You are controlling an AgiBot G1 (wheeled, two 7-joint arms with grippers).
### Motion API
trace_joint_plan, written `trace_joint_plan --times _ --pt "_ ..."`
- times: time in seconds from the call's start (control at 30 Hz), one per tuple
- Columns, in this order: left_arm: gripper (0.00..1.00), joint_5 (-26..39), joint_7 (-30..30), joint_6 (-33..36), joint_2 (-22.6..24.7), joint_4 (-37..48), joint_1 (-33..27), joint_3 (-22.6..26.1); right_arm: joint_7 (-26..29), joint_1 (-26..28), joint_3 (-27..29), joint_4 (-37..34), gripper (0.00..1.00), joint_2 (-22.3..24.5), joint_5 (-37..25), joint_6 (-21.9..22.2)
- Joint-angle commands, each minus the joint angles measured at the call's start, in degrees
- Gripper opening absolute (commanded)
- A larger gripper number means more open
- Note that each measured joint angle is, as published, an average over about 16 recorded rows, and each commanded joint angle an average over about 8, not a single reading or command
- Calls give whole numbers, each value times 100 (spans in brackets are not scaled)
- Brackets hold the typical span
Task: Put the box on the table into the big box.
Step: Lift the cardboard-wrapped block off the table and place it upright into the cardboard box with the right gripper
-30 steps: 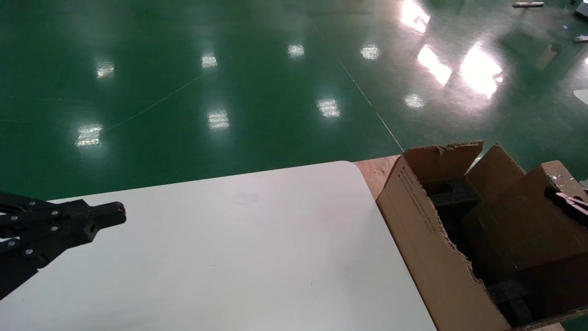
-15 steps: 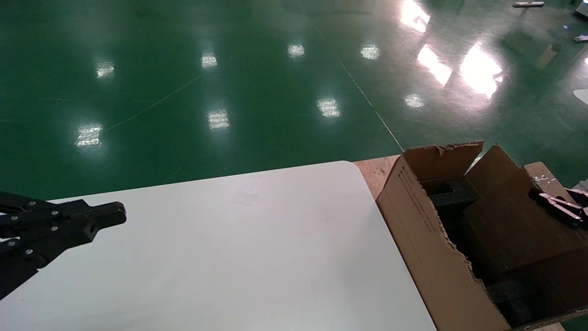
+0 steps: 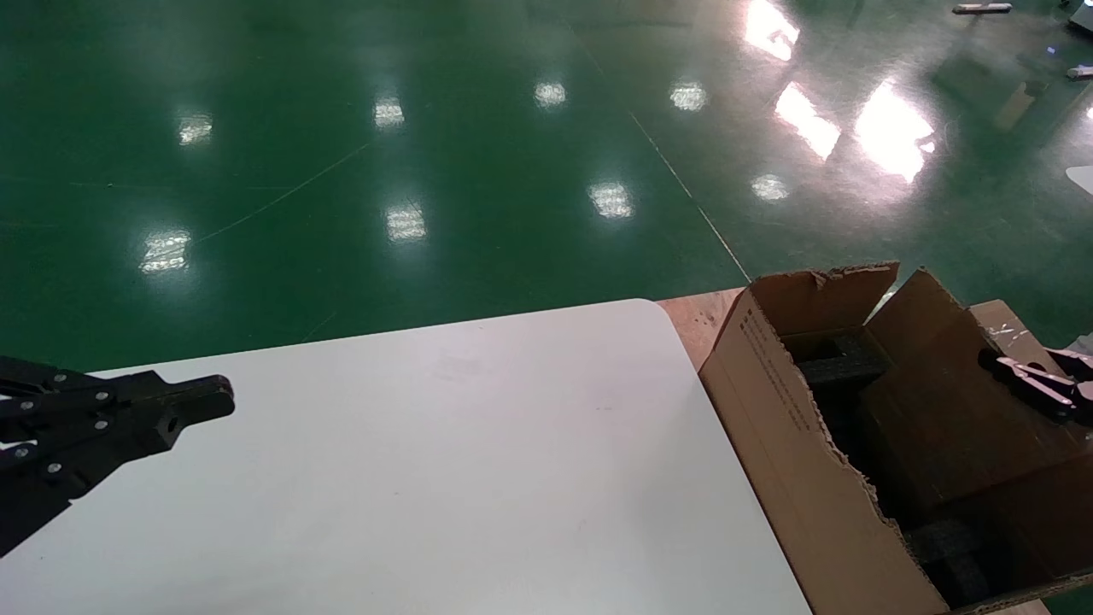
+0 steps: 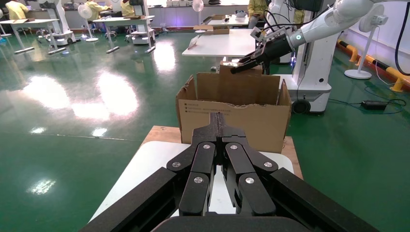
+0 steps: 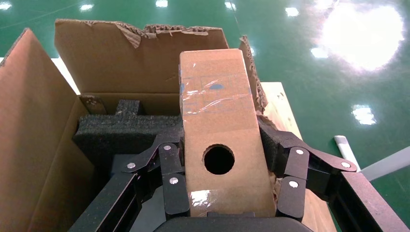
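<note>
The box (image 5: 218,121), flat and brown with a round dark hole, is held by my right gripper (image 5: 220,141), which is shut on its sides. It hangs tilted inside the open top of the big box (image 3: 794,444), over black foam blocks (image 5: 121,130). From the head camera the box (image 3: 939,410) leans in the carton, with the right gripper (image 3: 1003,369) at its upper end. Seen from the left wrist, the box (image 4: 230,66) peeks above the big box (image 4: 251,121). My left gripper (image 3: 224,400) is shut and empty, hovering over the left side of the white table (image 3: 470,461).
The carton stands on a wooden board (image 3: 700,318) just past the table's right edge. Its flaps (image 3: 824,299) are ragged and stand upright. Glossy green floor surrounds everything. A white robot base (image 4: 309,82) and more tables (image 4: 227,43) lie beyond the carton.
My right gripper has shifted left and a little farther over the carton, carrying the box with it. The box's top end has tilted and sunk slightly. The left arm has not moved.
</note>
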Motion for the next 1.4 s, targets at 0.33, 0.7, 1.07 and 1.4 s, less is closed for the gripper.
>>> trace_joint_plan --times 0.33,0.7,1.07,1.4 --pt "0 0 0 0 0 0 0 0 4 58 -10 -36 0 -78 39 152" --pt "0 0 0 0 0 0 0 1 58 -122 113 37 0 -104 69 315" --pt "0 -1 0 0 0 0 0 1 135 -438 305 255 0 -92 119 516" --pt "0 -1 1 0 0 0 0 1 218 -749 483 462 0 -62 168 674"
